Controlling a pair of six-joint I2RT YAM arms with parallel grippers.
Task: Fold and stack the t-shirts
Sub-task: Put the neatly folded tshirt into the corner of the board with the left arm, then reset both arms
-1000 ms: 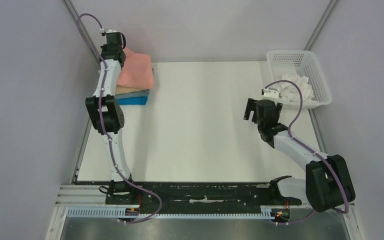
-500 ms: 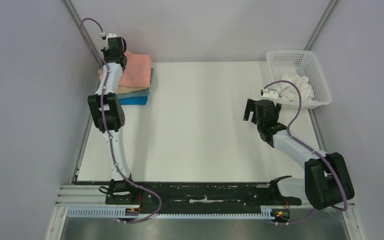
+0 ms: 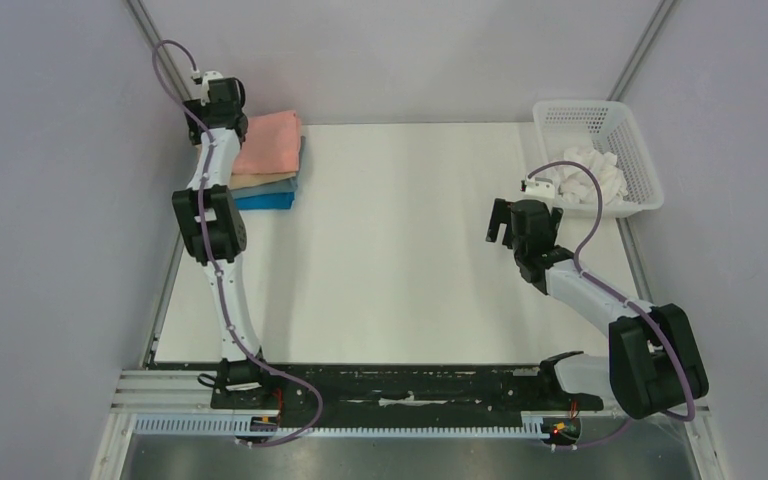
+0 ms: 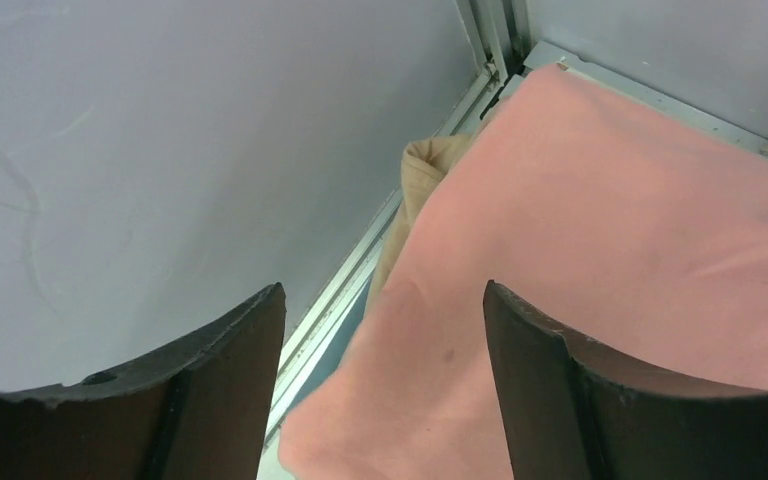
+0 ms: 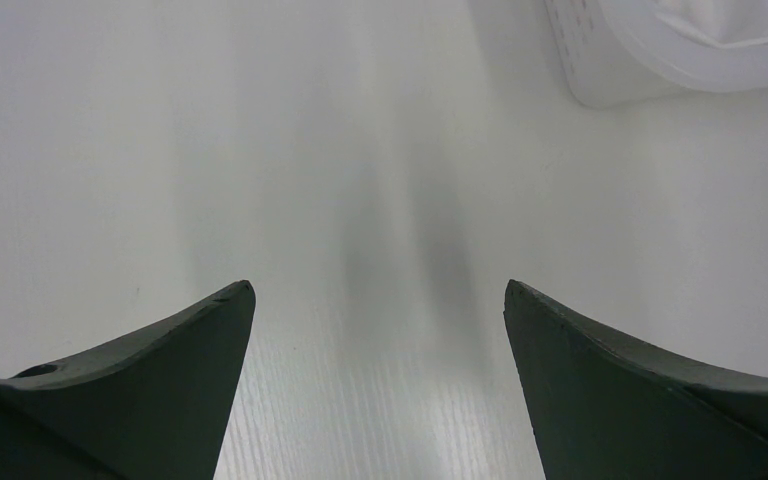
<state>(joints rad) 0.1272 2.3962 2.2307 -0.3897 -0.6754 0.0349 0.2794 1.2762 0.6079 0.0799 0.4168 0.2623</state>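
Note:
Four folded t-shirts lie stacked in the table's far left corner. The salmon-pink t-shirt (image 3: 272,143) (image 4: 600,250) is on top. Under it are a tan one (image 3: 256,181) (image 4: 426,165), a grey-blue one (image 3: 282,187) and a bright blue one (image 3: 266,202) at the bottom. My left gripper (image 3: 221,103) (image 4: 383,300) hangs open over the stack's left edge by the wall, its fingers clear of the pink cloth and holding nothing. Over bare table at the right, my right gripper (image 3: 503,218) (image 5: 380,290) is wide open and empty.
A white mesh basket (image 3: 642,160) (image 5: 600,85) with white cloth (image 3: 588,175) in it stands at the far right, just beyond the right gripper. Grey walls and a metal rail (image 4: 360,270) close in the left corner beside the stack.
The left gripper was shut and is now open. It has drawn back towards the left wall, leaving the pink shirt flat on the stack. The right arm has stayed put.

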